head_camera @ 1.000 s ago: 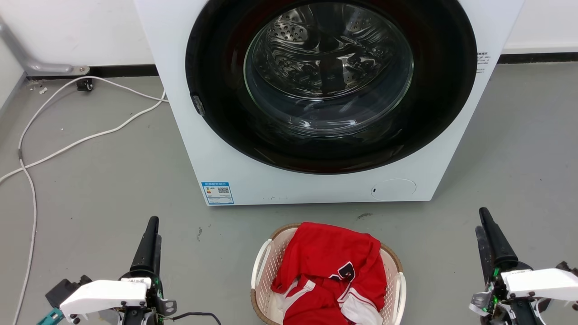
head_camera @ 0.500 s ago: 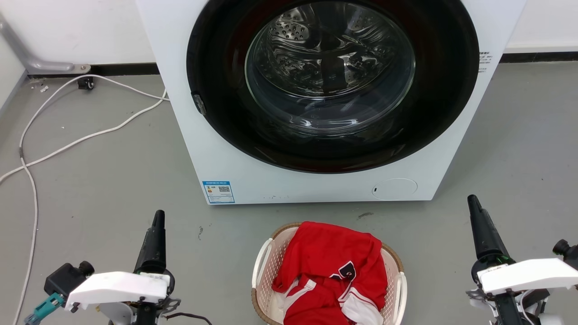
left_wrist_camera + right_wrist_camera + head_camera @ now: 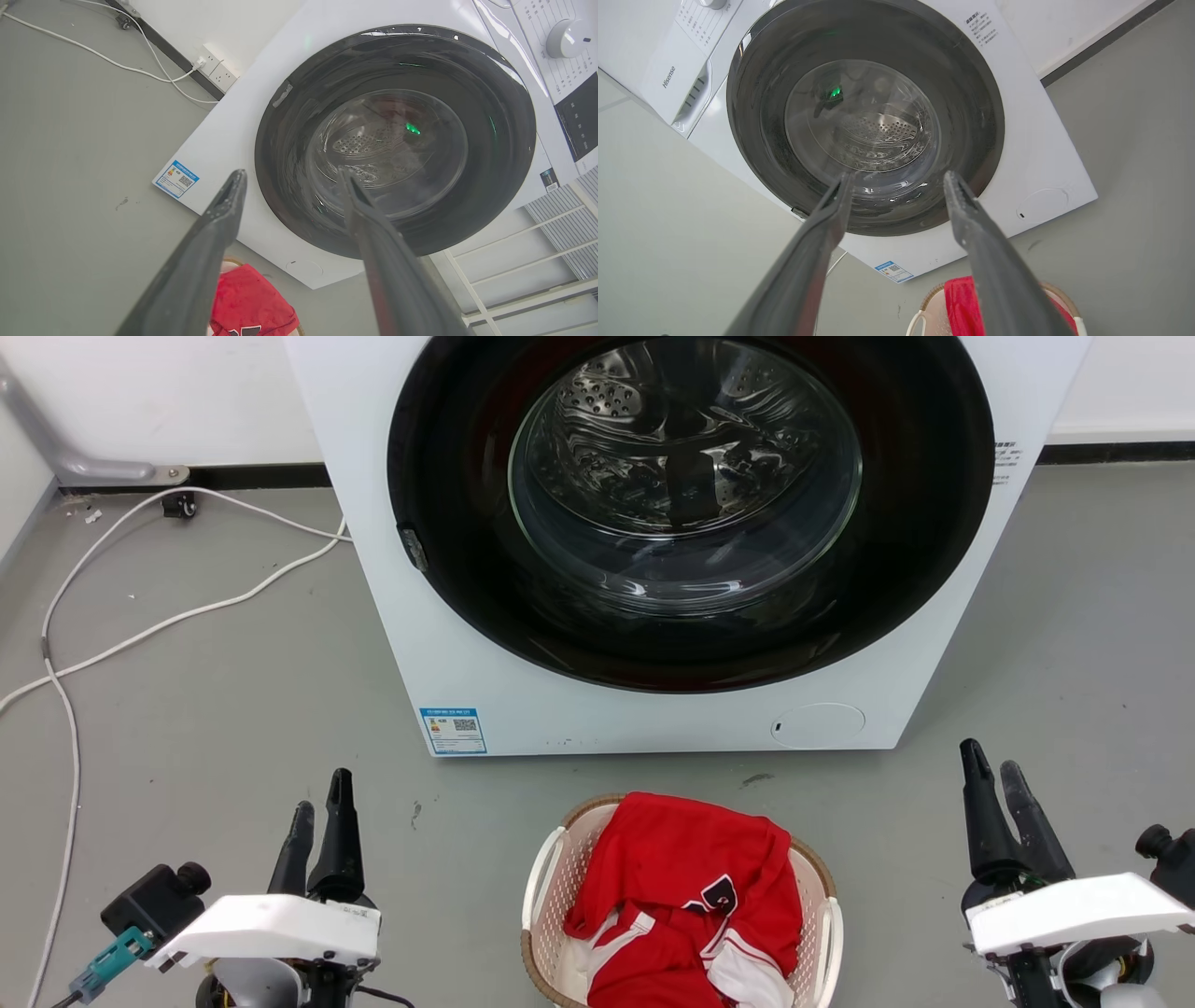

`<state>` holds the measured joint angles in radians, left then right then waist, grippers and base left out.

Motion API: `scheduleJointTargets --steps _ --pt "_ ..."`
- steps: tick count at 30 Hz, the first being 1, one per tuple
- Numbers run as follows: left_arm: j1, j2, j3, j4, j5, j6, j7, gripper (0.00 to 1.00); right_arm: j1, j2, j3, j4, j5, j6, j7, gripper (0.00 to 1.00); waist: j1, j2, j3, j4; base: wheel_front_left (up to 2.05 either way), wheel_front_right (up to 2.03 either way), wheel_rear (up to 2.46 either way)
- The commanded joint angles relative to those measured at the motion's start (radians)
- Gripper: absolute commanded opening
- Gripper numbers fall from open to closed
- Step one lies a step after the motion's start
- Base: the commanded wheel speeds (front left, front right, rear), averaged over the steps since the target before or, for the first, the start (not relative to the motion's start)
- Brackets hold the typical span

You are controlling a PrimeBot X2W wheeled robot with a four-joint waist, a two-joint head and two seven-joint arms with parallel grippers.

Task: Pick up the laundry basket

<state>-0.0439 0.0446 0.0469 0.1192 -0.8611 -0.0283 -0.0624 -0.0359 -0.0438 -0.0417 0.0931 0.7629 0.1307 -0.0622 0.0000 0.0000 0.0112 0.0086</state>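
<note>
1. The laundry basket (image 3: 558, 896) sits on the grey floor just in front of the washer (image 3: 448, 644). A red shirt (image 3: 686, 868) is heaped inside it, and the bottom of the head view cuts off its near end.
2. The left gripper (image 3: 322, 793) is off to the basket's left with its fingers spread and nothing between them. The left wrist view shows the same gap (image 3: 292, 172).
3. The right gripper (image 3: 990, 758) is off to the basket's right, also spread and empty, as its own wrist view confirms (image 3: 899, 174).
4. Both grippers point at the washer, not at the basket. The basket lies inward from each of them and a little back from the fingertips, clear of both.
5. Its long axis seems to run from the robot toward the washer, which puts one white handle on each side, facing a gripper.
6. The right gripper looks slightly nearer, but the gaps are close to even. A lift probably needs both arms to swing inward and down to the handles.
</note>
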Motion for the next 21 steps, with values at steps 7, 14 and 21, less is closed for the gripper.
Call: scheduleJointTargets --steps 7,14,21 --pt "0.008 0.007 -0.008 -0.019 0.128 0.012 -0.031 1.00 0.003 -0.005 0.002 -0.028 -0.133 0.000 -0.031 1.00 0.0000 0.0000 0.001 0.000 0.00 0.00 0.00" --pt "0.016 0.008 -0.018 -0.015 0.218 0.017 -0.052 1.00 0.014 -0.006 0.012 -0.030 -0.231 0.000 -0.052 1.00 0.0000 0.0000 -0.001 0.003 0.00 0.00 0.00" --pt "0.021 0.012 -0.032 -0.015 0.309 0.028 -0.072 1.00 0.023 -0.006 0.018 -0.035 -0.321 0.000 -0.073 1.00 0.0000 0.0000 0.000 0.004 0.00 0.00 0.00"
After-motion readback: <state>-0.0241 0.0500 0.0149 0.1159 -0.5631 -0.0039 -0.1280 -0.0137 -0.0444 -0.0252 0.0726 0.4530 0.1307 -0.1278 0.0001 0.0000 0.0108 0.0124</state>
